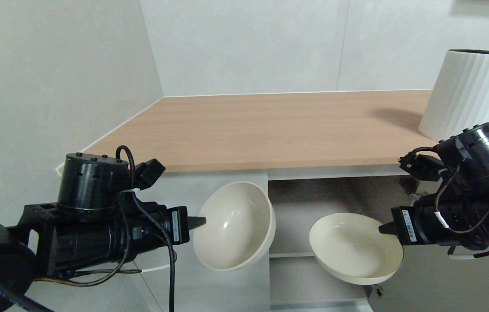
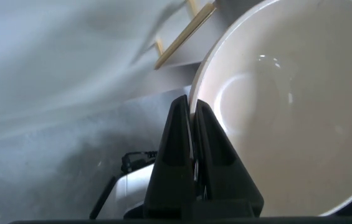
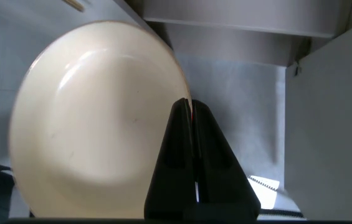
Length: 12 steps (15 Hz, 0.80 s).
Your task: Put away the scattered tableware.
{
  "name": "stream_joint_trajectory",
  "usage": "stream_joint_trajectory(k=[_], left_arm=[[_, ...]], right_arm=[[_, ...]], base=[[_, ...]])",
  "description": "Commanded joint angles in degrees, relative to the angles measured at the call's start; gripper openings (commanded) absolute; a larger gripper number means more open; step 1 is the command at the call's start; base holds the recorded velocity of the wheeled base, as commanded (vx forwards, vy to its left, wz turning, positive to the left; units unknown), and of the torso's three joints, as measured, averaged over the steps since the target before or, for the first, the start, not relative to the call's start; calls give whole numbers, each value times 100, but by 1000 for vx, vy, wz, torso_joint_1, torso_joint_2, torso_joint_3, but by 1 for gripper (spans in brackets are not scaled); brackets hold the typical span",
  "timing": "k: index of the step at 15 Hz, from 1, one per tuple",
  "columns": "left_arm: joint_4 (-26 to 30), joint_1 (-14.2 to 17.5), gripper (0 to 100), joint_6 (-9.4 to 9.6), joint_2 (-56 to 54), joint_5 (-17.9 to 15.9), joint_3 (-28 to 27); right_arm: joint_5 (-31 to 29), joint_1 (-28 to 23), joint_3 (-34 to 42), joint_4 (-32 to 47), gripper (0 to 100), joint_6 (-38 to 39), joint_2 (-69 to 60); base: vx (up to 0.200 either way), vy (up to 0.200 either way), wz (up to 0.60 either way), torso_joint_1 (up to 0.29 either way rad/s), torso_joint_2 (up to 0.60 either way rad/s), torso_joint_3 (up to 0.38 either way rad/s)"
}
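Observation:
My left gripper (image 1: 201,222) is shut on the rim of a deep cream bowl (image 1: 235,225), held tilted on its side in front of the open cabinet below the counter. The same bowl (image 2: 294,112) is pinched by its rim between my left fingers (image 2: 177,134). To the right, my right gripper (image 1: 385,228) is shut on the rim of a shallower cream bowl (image 1: 352,248), held nearly level in front of the cabinet shelf. That bowl (image 3: 95,118) sits clamped at its edge by my right fingers (image 3: 179,124).
A wooden countertop (image 1: 270,125) runs above the cabinet, with a white ribbed container (image 1: 471,93) at its far right. The cabinet opening (image 1: 331,195) has a shelf (image 1: 289,255) inside. White walls close the left and back.

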Motion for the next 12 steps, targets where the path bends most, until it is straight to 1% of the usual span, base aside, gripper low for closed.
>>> stream_joint_trajectory(k=[1,5,6,9,12], left_arm=[[1,0,0,-3,5,1,0],[1,0,0,-3,-3,1,0],[1,0,0,6,-3,1,0],[10,-9,0,-3,-21,1,0],[19,-53,0,6,-21,1,8]], right_arm=[[0,1,-1,1,0,1,42],[0,1,-1,1,0,-17,51],[0,1,-1,1,0,-17,59],[0,1,-1,1,0,-17,95],[-9,1,-18,-52,0,-17,367]], base=[[0,0,0,-154,456,305],[0,0,0,-132,461,321],[0,0,0,-61,251,183],[0,0,0,-27,102,66],[0,0,0,0,0,0]])
